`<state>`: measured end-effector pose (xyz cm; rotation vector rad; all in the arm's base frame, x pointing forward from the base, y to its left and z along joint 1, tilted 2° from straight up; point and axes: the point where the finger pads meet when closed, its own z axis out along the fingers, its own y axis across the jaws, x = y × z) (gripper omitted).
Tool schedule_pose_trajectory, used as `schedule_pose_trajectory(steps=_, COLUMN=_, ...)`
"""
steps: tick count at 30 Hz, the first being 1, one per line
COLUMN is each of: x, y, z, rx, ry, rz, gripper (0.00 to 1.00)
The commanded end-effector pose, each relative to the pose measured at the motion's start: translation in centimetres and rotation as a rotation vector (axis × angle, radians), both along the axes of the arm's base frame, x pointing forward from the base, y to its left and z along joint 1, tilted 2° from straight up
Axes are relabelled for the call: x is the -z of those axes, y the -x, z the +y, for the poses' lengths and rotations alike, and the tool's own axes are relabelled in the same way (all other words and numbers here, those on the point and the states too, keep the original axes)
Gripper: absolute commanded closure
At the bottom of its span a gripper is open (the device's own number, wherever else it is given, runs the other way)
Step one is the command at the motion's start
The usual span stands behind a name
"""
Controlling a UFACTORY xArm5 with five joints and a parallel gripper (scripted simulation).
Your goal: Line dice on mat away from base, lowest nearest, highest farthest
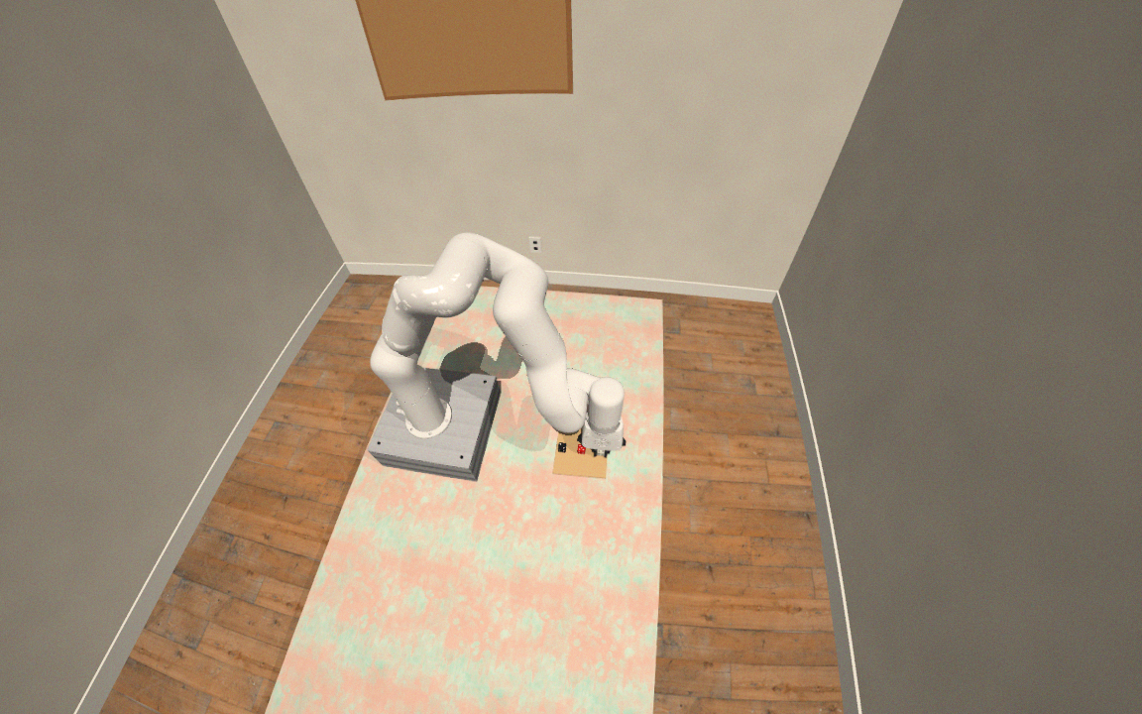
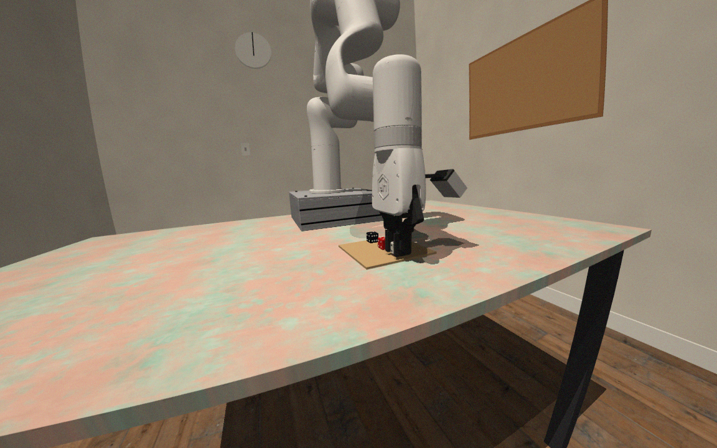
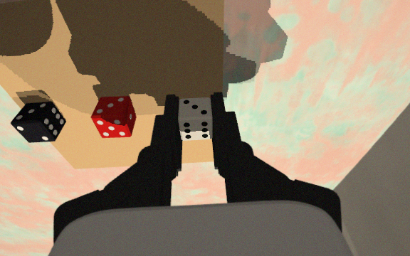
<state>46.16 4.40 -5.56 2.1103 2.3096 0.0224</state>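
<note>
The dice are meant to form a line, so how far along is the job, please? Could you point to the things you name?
Black die [image 1: 562,447] [image 2: 371,237] [image 3: 38,121] and red die [image 1: 581,449] [image 2: 381,242] [image 3: 114,117] look placed on the mat [image 1: 579,467] [image 2: 366,261] [image 3: 84,153]. The white die [image 1: 600,452] [image 2: 391,247] [image 3: 195,110], farthest from the base [image 1: 380,448] [image 2: 334,213], sits between the gripper's [image 1: 600,454] [image 2: 395,250] [image 3: 195,114] closed fingers. Release appears left.

Three dice stand apart in a row on a flat, thin tan mat [image 1: 579,466] [image 2: 369,260] [image 3: 80,153], seen through my remote cameras. The black die [image 1: 562,447] [image 2: 371,237] [image 3: 34,126], nearest the robot's base and close to the mat's edge, shows two white pips on top. The red die [image 1: 581,449] [image 2: 381,242] [image 3: 114,122], at center, shows five. The white die [image 1: 600,452] [image 2: 393,247] [image 3: 195,110], farthest out, shows six black pips on top and three on a shaded side; I have it clasped on two opposite sides.
</note>
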Motion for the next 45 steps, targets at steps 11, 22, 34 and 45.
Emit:
schedule_pose_trajectory(steps=11, x=0.16, y=-0.13, z=0.08, rx=0.000, ry=0.000, rz=-0.003, gripper=0.85)
schedule_pose_trajectory(steps=22, x=0.26, y=-0.13, z=0.11, rx=0.000, ry=0.000, rz=-0.003, gripper=0.85)
schedule_pose_trajectory(steps=34, x=0.26, y=-0.13, z=0.11, rx=0.000, ry=0.000, rz=-0.003, gripper=0.85)
schedule_pose_trajectory(steps=45, x=0.26, y=-0.13, z=0.11, rx=0.000, ry=0.000, rz=-0.003, gripper=0.85)
